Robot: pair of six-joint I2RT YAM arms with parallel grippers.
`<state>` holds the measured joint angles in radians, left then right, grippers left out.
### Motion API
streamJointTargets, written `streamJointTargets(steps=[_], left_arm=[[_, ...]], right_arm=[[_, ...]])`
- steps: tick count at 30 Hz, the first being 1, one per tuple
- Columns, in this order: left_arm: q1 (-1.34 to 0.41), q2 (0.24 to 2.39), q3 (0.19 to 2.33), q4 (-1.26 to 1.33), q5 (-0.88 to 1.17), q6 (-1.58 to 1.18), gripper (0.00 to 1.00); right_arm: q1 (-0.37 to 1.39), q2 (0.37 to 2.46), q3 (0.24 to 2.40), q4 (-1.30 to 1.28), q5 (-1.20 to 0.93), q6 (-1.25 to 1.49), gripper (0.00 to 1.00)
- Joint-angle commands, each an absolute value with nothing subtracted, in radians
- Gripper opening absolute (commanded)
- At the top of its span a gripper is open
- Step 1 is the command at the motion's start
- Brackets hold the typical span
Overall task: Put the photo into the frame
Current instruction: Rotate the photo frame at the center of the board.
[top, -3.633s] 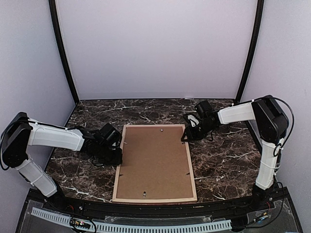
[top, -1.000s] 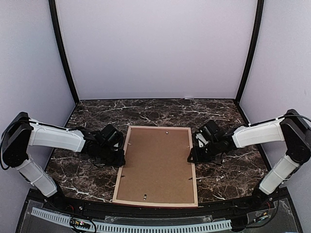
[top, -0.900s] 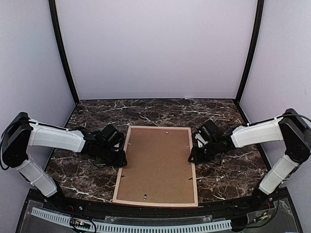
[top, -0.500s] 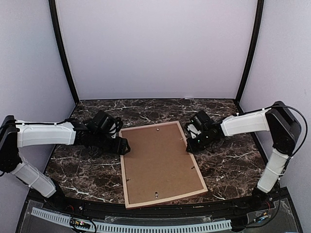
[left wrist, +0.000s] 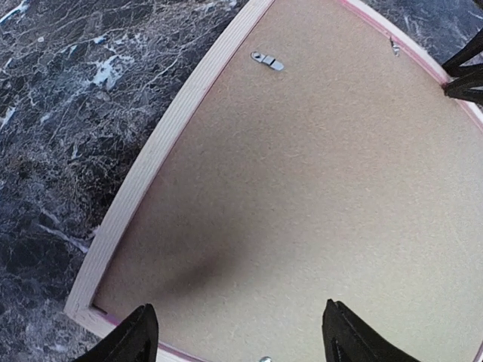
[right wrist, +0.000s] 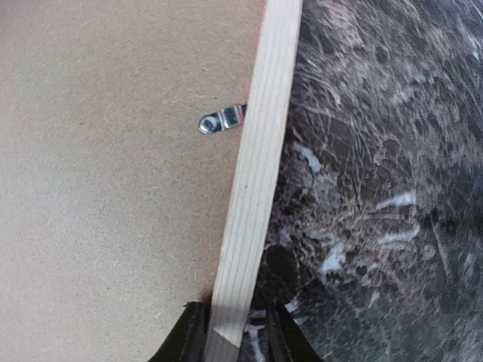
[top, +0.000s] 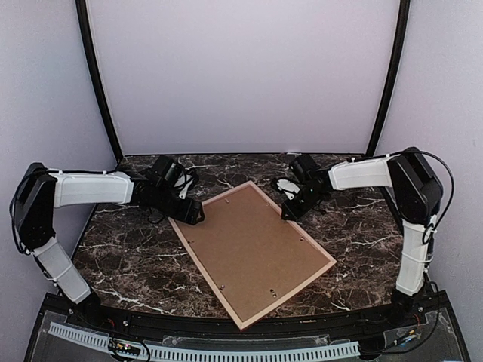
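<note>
Lying back-up on the desk (top: 355, 241), the frame (right wrist: 256, 136) is loosely straddled on one long rail by the opening right claw (right wrist: 230, 335). Left claw (left wrist: 241, 339) hovers spread wide over a frame corner. Photo not visible. Risk: the one-sided pinch lets the frame pivot or slip free.

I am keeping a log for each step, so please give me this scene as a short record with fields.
frame: lies back up, diagonal on the table
backing: brown panel in the frame, with metal clips turned over it
photo: not visible
left end effector: open, fingers spread over the frame's left corner
right end effector: opening, fingers loose around the frame's far right rail
</note>
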<state>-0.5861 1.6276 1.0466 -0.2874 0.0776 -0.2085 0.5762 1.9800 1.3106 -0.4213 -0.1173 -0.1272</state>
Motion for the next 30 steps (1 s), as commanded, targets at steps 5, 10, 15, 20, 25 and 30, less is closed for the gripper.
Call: streamJointTargets(steps=[5,10,15,20,25,30], left_arm=[[-0.551,1.8,1.201,-0.339,0.014,-0.031,0.78],[-0.541,1.863,1.251,-0.351,-0.054,-0.007,0.77],[-0.53,1.888,1.283,-0.321,-0.03,0.015,0.77],[-0.509,1.962,1.353,-0.341,0.025,0.041,0.73],[-0.477,2.014,1.397,-0.386,0.066,0.052,0.61],[-0.457,2.03,1.404,-0.386,0.122,0.048,0.47]], right_arm=[[0.54,2.014,1.347,-0.481,-0.189,-0.272,0.59],[0.539,1.906,1.246,-0.409,-0.143,-0.172,0.68],[0.538,1.787,1.146,-0.349,-0.137,-0.047,0.69],[0.537,1.673,1.041,-0.314,-0.171,0.089,0.69],[0.538,1.585,0.934,-0.329,-0.149,0.17,0.65],[0.539,1.487,0.847,-0.344,-0.172,0.218,0.61]])
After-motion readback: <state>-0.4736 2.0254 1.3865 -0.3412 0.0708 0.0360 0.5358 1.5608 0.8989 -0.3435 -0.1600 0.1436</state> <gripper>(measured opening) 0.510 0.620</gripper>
